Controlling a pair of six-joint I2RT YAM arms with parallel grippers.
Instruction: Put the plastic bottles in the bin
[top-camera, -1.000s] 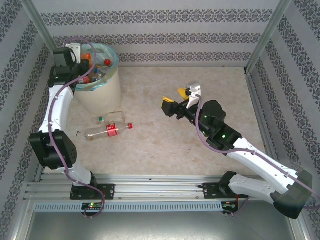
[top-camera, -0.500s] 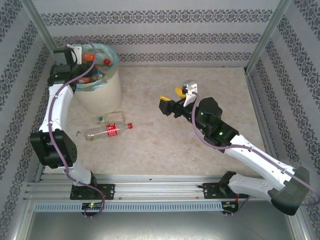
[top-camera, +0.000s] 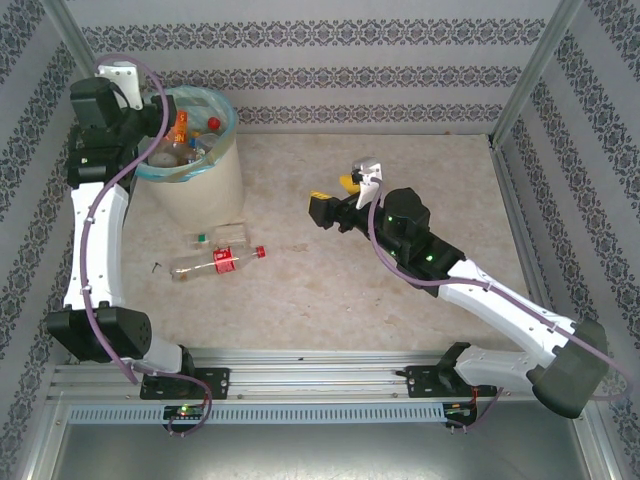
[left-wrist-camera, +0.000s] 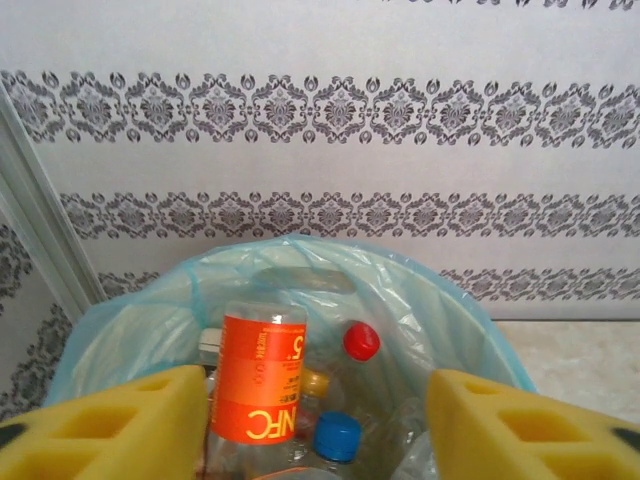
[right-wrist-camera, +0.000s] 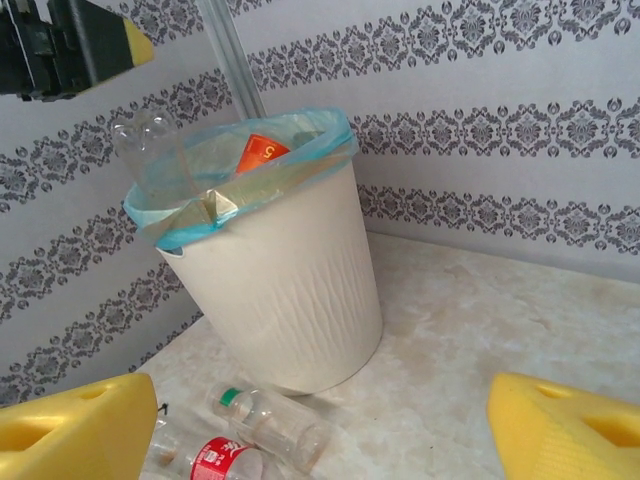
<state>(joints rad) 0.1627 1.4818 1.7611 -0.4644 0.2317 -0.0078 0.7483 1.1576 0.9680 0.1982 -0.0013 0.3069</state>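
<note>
The bin (top-camera: 205, 175), cream-white with a blue-green liner, stands at the back left. Inside it lie several plastic bottles: an orange-labelled one (left-wrist-camera: 258, 375) standing upright, plus a red cap (left-wrist-camera: 361, 341) and a blue cap (left-wrist-camera: 338, 436). My left gripper (top-camera: 152, 125) hangs open over the bin's left rim, its yellow pads (left-wrist-camera: 100, 425) empty. On the table in front of the bin lie a red-labelled bottle (top-camera: 218, 262) and a clear bottle with a green neck ring (right-wrist-camera: 270, 425). My right gripper (top-camera: 333, 192) is open and empty at mid-table, facing the bin (right-wrist-camera: 290, 280).
Patterned walls and metal posts enclose the marble-look table (top-camera: 400, 180). The bin stands close to the back-left corner post (right-wrist-camera: 230, 60). A small dark speck lies left of the red-labelled bottle (right-wrist-camera: 215, 460).
My left arm has risen and pulled back to the left above the bin, and the orange-labelled bottle now stands inside it. My right gripper has moved left toward the bin.
</note>
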